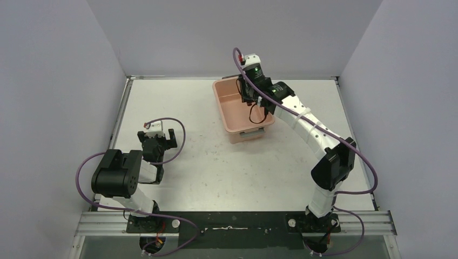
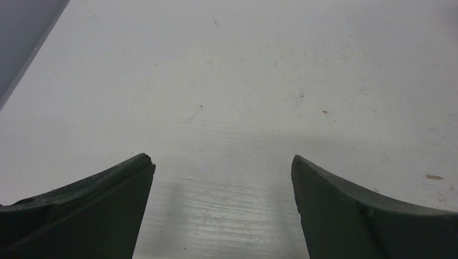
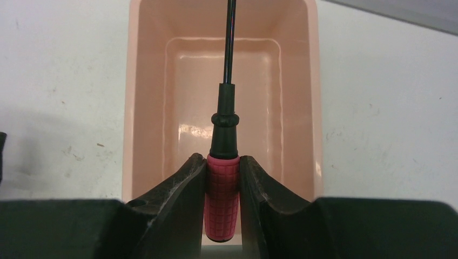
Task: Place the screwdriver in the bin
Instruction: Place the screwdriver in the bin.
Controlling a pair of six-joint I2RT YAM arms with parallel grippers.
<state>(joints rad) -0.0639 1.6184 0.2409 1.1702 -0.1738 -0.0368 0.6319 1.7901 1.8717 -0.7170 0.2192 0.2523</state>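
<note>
While the screwdriver is pinched by its red handle in the right gripper, its black shaft points toward the frame's top, over the inside of the bin at centre. The bin stands on the white table. The left gripper, fingers spread wide, holds nothing.

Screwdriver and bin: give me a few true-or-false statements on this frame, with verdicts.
1. The right claw is shut on the screwdriver's red handle. True.
2. The screwdriver lies on the bin's floor. False: it is held over the bin.
3. The left claw grips a tool. False: it is open with nothing in it, over the table.
4. The screwdriver's shaft points away from the right claw, over the bin. True.
</note>
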